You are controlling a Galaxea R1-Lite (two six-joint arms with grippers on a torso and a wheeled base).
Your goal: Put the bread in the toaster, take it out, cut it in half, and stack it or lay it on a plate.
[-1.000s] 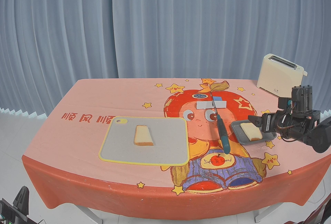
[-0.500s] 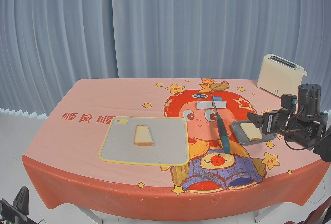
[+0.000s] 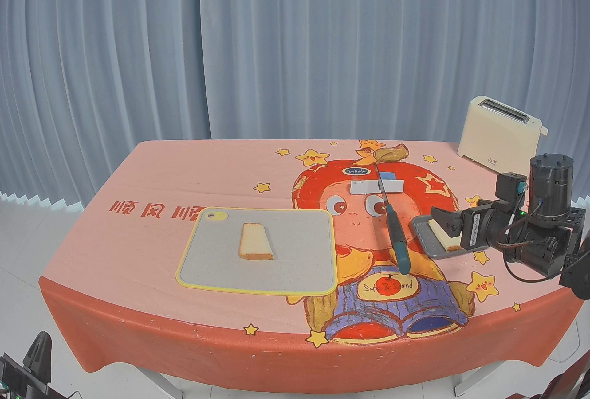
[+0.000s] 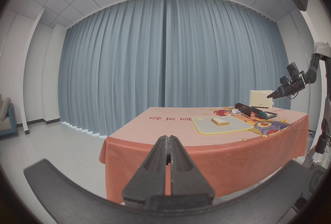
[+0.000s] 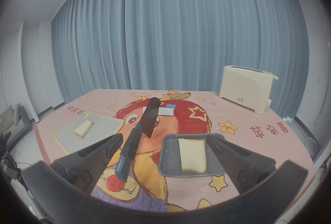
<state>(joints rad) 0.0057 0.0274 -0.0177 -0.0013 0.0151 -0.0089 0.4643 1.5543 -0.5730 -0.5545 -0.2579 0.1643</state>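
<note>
The desk (image 3: 184,173) takes up the lower half of the head view. The grey cutting board (image 3: 289,259) lies left of centre, and the toaster (image 3: 499,135) stands at the right edge, farther up. The knife (image 3: 396,234) lies between board and plate (image 3: 424,234). Its blade points up the frame and its handle points down toward me.

As I read it, the bread is already cut. One half (image 3: 255,242) sits on the board, long axis running up and down the frame, narrower end farther up. The other half (image 3: 448,242) rests on the plate at right of centre.

My right pincer (image 3: 439,219) hangs just above the plate with its jaws spread wide and nothing between them. In its own camera the two jaws frame the plate and its slice (image 5: 192,155).

My left pincer (image 4: 169,138) is pressed together and empty. It sits low and well off the desk.

The coming move, I judge, turns on the knife. It lies to the left of the right pincer. The right arm is nearer the plate, and the left arm is on the board's side but far off. Whichever arm goes should close across the handle's short width.
</note>
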